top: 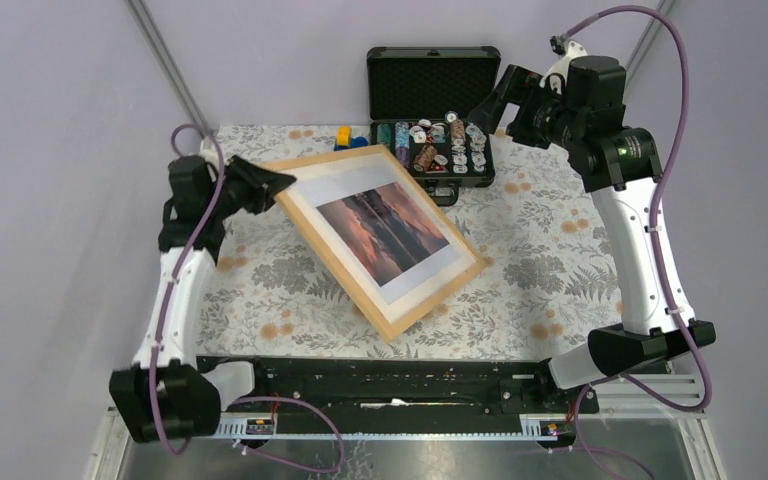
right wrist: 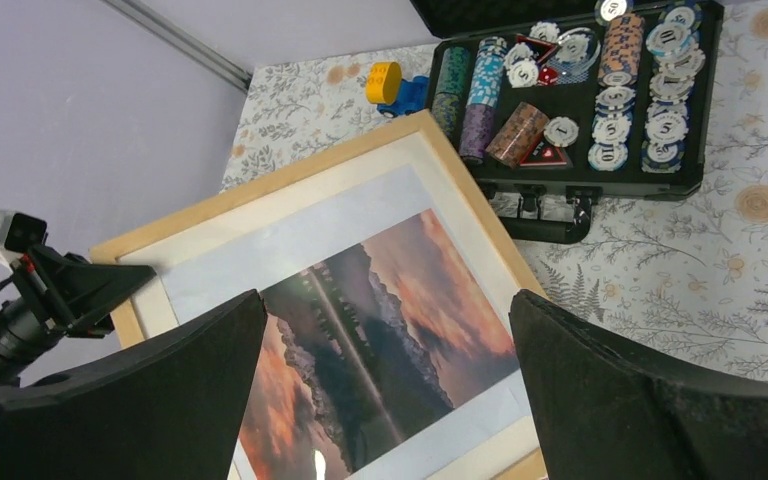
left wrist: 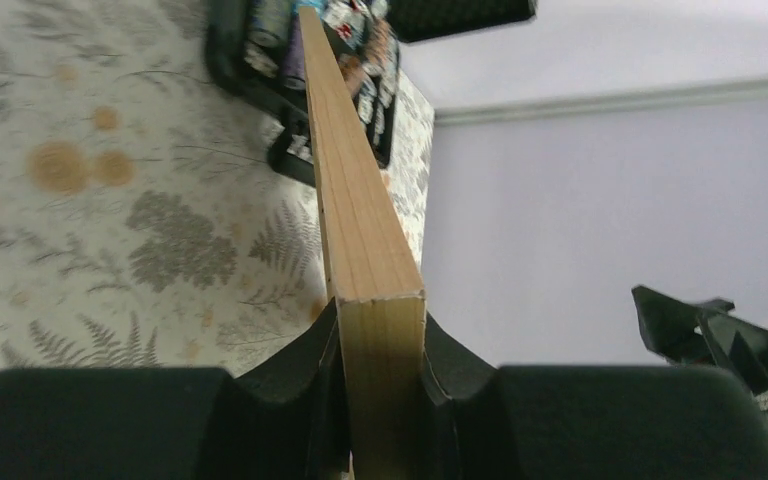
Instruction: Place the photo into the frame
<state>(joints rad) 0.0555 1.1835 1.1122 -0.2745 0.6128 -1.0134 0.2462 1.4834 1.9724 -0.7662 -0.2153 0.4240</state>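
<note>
The left pincer [left wrist: 380, 335] pinches a rail of the frame [top: 440, 298], tilted up mid-table [top: 560, 260] with the photo [top: 385, 230] in it. The right pincer [right wrist: 385, 300] hangs spread wide. The frame looks stiff and light: grip the rails, never the paper.

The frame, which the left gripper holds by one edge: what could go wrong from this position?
1. The left gripper pinches the wooden frame at one edge only, so the tilted frame might twist or slip.
2. The photo might slide out of place in the tilted frame.
3. The frame's far corner is close to the open poker chip case; a swing could hit it. The open right gripper gives no support.
</note>
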